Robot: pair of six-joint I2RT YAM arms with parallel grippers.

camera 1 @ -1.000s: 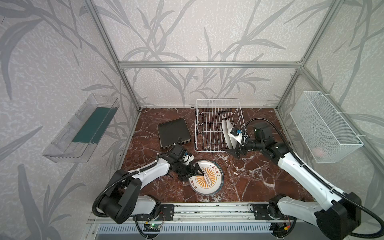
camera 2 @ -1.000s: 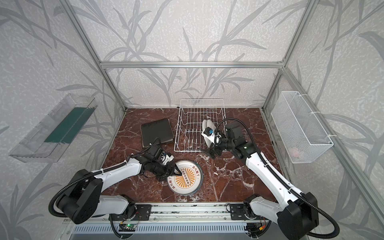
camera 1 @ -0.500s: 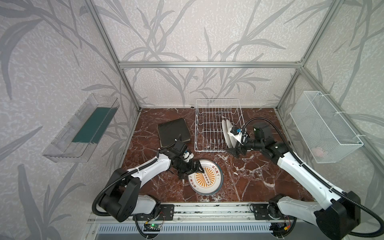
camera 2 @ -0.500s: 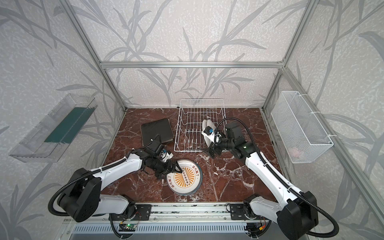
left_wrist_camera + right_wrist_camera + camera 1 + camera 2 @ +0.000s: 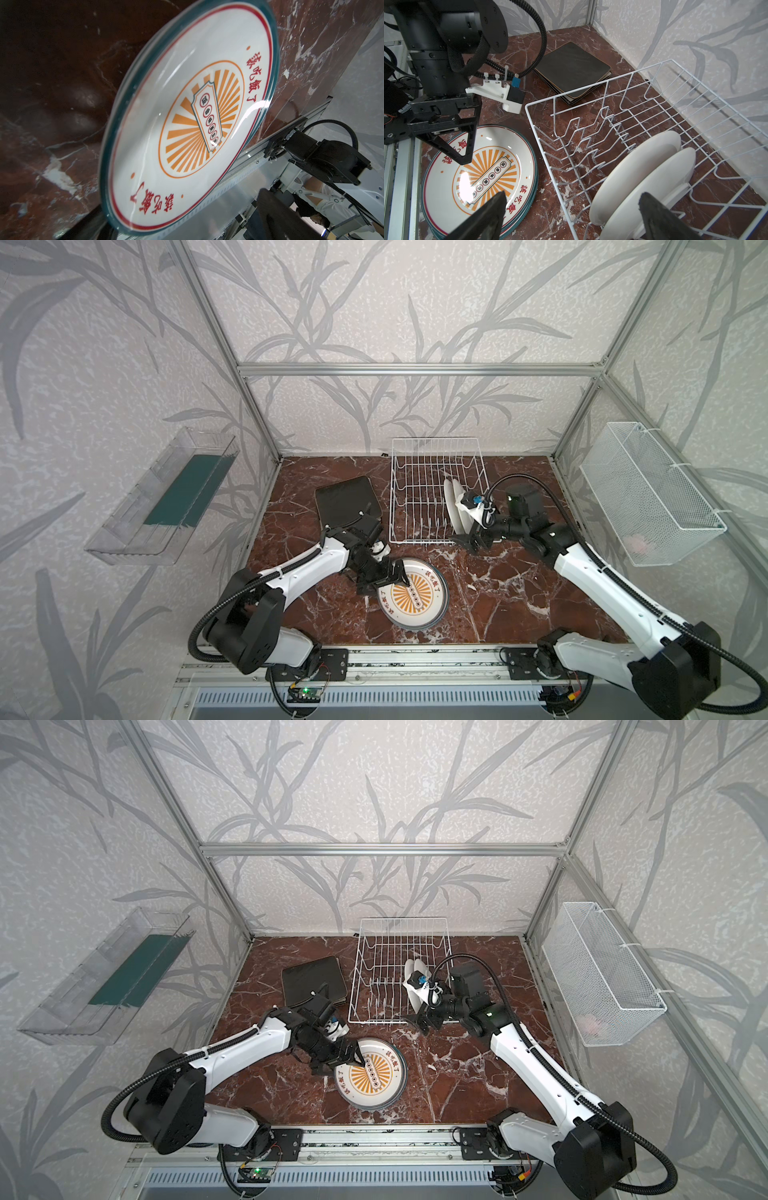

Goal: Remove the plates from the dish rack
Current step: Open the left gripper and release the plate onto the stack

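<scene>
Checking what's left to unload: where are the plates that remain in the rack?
Two round plates stand on edge in the front-right part of the dish rack in both top views, directly ahead of the open right gripper.

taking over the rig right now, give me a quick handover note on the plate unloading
Left gripper: open, hovering over the round plate stack on the table in front of the dish rack, holding nothing.
Right gripper: open at the rack's near right corner, facing the two round plates standing there, not gripping.
Done: square plates stacked backs up, left of the rack; round stack lies face up.
Left: those two racked plates.
</scene>
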